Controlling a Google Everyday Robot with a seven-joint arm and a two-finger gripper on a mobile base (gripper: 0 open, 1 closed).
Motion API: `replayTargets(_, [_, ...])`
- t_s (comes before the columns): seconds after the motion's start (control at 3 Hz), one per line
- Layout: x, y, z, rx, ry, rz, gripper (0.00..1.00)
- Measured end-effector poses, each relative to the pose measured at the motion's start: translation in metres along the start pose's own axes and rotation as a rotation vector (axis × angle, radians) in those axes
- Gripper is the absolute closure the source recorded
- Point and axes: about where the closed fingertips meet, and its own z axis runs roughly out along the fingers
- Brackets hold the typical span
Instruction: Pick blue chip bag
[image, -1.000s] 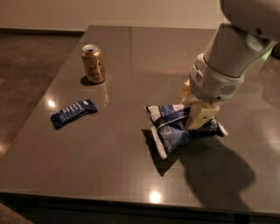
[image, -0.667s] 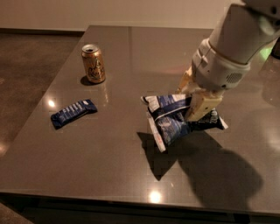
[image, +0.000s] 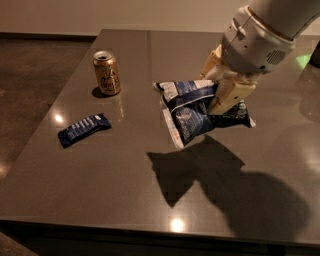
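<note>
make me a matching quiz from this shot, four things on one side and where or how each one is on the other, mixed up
Things
1. blue chip bag
2. can
3. bar wrapper
4. gripper

Place or state
a. lying flat near the left edge of the table
b. standing upright, far left part of the table
c. above the right half of the table, shut on the bag
d. crumpled, hanging clear of the table above its own shadow

Pairs: 1-d, 2-b, 3-a, 4-c
</note>
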Motion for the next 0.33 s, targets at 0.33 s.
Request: replayTargets(0.33, [-0.0002, -0.0006, 0.0002, 0.003, 0.0, 0.0, 1.0])
